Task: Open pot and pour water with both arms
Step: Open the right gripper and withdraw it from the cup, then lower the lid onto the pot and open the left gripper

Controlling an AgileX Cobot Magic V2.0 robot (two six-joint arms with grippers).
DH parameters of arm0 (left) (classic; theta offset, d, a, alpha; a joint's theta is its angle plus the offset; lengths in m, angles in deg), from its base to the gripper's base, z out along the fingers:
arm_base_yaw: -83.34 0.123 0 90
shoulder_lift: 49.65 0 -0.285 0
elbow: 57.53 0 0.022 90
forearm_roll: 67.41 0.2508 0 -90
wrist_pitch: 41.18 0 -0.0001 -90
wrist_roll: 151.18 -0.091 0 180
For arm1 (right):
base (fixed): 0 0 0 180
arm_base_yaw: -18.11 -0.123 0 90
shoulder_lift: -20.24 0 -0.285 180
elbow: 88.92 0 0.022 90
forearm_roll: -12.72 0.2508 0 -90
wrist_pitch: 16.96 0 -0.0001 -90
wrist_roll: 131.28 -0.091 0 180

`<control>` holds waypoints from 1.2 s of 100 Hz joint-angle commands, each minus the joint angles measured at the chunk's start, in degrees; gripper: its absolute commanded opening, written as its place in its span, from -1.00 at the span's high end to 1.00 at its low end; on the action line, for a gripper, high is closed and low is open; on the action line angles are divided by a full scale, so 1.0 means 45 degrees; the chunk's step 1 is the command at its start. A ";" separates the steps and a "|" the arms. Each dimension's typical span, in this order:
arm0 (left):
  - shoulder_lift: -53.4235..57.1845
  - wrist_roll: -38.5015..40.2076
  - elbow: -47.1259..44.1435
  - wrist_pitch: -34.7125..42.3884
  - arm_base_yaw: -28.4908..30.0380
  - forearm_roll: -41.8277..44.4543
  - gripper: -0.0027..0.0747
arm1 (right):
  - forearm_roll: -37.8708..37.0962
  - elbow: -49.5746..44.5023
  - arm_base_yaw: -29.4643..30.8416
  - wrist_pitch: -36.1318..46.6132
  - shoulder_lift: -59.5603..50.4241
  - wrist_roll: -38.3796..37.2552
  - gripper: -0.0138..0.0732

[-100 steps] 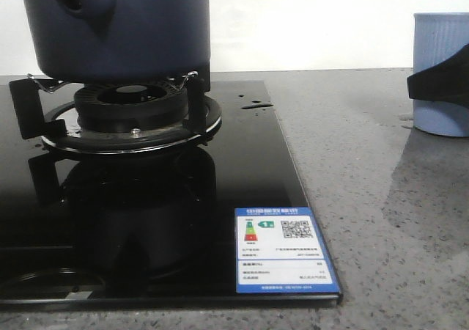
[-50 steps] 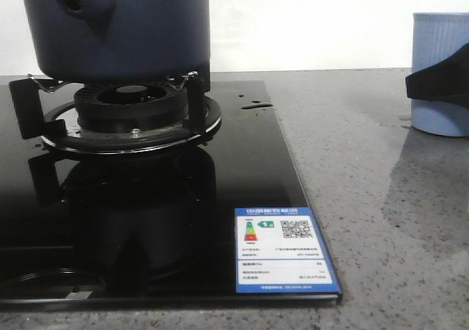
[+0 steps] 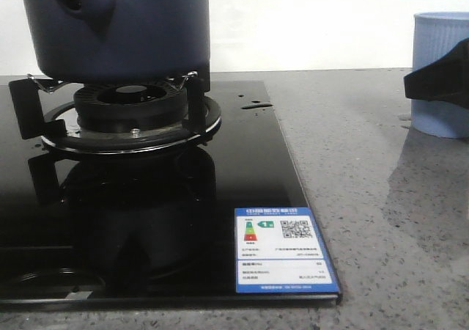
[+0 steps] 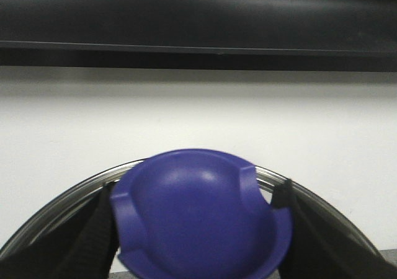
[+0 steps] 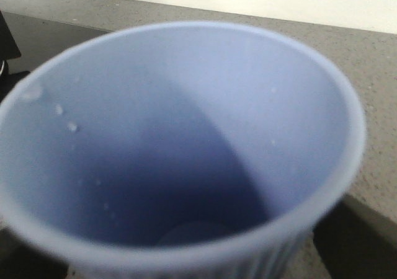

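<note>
The big dark navy matte round pot (image 3: pixel 117 26) sits on the black stove grate (image 3: pixel 110 106) at the desk's (image 3: pixel 381 220) left; prob. heavy and stiff, smooth sides likely slippery, so best hold is the stubby handle w/ hole or the domed blue lid knob (image 4: pixel 200 214). Left pincer (image 4: pixel 198 229) has a finger each side of that knob, contact unclear, so can't tell if clamped. Right pincer (image 3: pixel 438 77) straddles the light blue ribbed cup (image 5: pixel 180 149), grip also unclear; pot top cropped.
</note>
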State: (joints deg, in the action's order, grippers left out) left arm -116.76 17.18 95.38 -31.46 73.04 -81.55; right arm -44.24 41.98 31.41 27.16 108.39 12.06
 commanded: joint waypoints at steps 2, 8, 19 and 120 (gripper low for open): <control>0.0272 0.0068 0.0452 0.1368 0.0053 0.0086 0.05 | 0.0231 -0.0095 0.0075 0.0407 -0.0765 -0.0081 -0.86; 0.0272 0.0068 0.0452 0.1368 0.0053 0.0086 0.05 | 0.0234 -0.0309 0.0075 0.0293 -0.1127 -0.0081 -0.86; 0.0272 0.0068 0.0452 0.1391 0.0053 0.0086 0.05 | 0.0234 -0.0798 0.0075 -0.0317 -0.1829 -0.0081 -0.86; -0.1598 0.0068 0.0452 0.2335 -0.4118 0.0557 0.05 | -0.0469 -0.3676 0.0075 -0.1608 -0.8143 -0.2876 -0.86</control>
State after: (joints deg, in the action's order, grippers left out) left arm -123.76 17.18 95.38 -29.25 56.23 -79.34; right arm -47.34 24.15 31.41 17.43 72.10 -0.48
